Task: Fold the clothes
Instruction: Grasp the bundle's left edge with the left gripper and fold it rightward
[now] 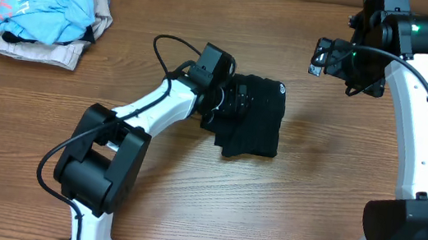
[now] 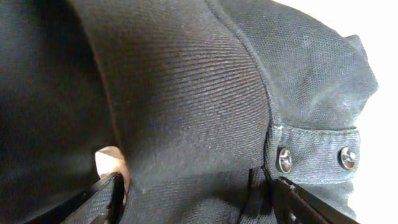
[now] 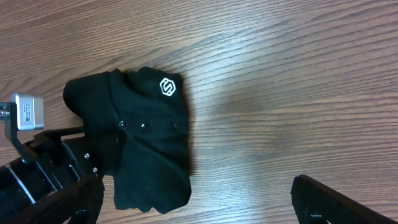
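My left gripper [image 1: 217,106] sits at the left edge of the black garment [image 1: 257,119], mid-frame overhead. Its fingers [image 2: 107,198] stand apart with a thick roll of cloth between them, though I cannot tell whether they bite, and my right gripper [image 1: 324,58] hangs wide and empty at upper right. I judge this a late fold, so next I need a firm pinch before carrying that edge over. Only the left wrist view shows the cloth between the fingers, while the right wrist view shows the whole bundle and its white logo [image 3: 167,86] plainly.
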### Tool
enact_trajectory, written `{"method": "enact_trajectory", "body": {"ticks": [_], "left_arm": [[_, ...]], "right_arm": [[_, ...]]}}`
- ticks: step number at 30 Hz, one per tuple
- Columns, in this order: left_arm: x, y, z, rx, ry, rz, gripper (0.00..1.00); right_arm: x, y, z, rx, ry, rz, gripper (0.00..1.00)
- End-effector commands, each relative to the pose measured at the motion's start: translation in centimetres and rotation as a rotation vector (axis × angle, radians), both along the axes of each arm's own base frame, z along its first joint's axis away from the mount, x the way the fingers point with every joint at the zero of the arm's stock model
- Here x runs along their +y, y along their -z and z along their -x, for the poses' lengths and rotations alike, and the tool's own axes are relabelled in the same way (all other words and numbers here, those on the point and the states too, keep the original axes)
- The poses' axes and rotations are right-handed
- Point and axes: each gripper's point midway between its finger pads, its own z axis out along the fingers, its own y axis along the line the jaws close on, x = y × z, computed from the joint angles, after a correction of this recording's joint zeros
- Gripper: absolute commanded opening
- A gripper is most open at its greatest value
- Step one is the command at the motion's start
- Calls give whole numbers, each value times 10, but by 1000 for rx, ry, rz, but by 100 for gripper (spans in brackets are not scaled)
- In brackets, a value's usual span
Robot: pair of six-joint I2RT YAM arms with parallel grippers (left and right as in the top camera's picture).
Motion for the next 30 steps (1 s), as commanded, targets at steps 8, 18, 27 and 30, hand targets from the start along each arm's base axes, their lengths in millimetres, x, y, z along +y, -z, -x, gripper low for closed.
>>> {"method": "enact_trajectory", "body": {"ticks": [8, 18, 27, 30], "left_arm": [[37, -26, -18, 67, -16, -29, 81], [12, 14, 8, 136, 58, -90, 68], [3, 47, 17, 225, 29, -91, 61], [-2, 46, 15, 207, 35, -84, 53]], "right_arm": [[-2, -5, -1, -21, -1, 9, 100], [-2, -5, 2, -10, -1, 10, 100], [-2, -5, 2, -8, -1, 10, 100], [-2, -5, 2, -9, -1, 10, 100]]}}
